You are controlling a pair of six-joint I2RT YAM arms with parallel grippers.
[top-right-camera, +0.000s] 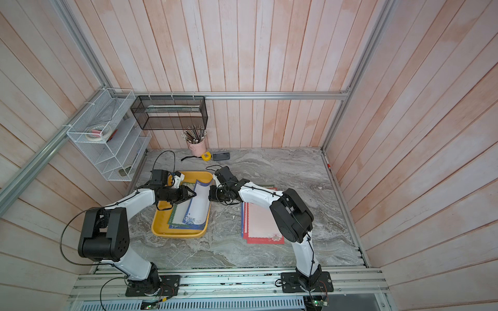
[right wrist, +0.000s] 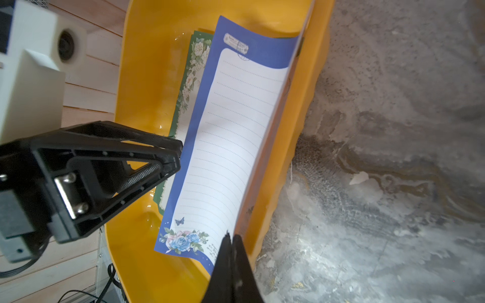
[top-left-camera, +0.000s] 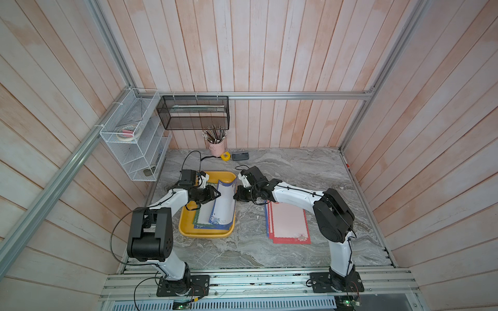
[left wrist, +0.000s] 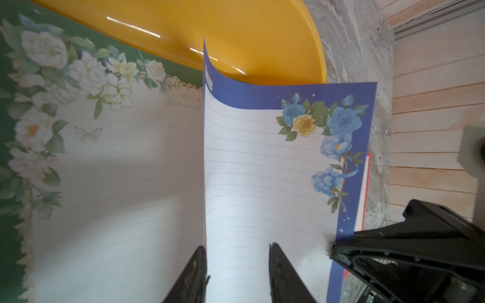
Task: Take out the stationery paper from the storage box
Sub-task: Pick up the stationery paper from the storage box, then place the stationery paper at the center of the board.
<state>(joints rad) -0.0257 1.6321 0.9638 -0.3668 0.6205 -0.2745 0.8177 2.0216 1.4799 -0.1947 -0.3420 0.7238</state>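
Stationery paper (top-left-camera: 225, 200): one blue-bordered sheet (right wrist: 231, 136) arches over one green-bordered sheet (left wrist: 105, 170) in the storage box (top-left-camera: 206, 233); right gripper (right wrist: 231, 240) pinches its edge, left gripper (left wrist: 237, 251) half-open.

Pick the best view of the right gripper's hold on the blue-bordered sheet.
The right wrist view: the right gripper pinches the blue-bordered sheet at its lifted edge, close-up. The left wrist view shows the jaws side-on; in both top views the contact is tiny.
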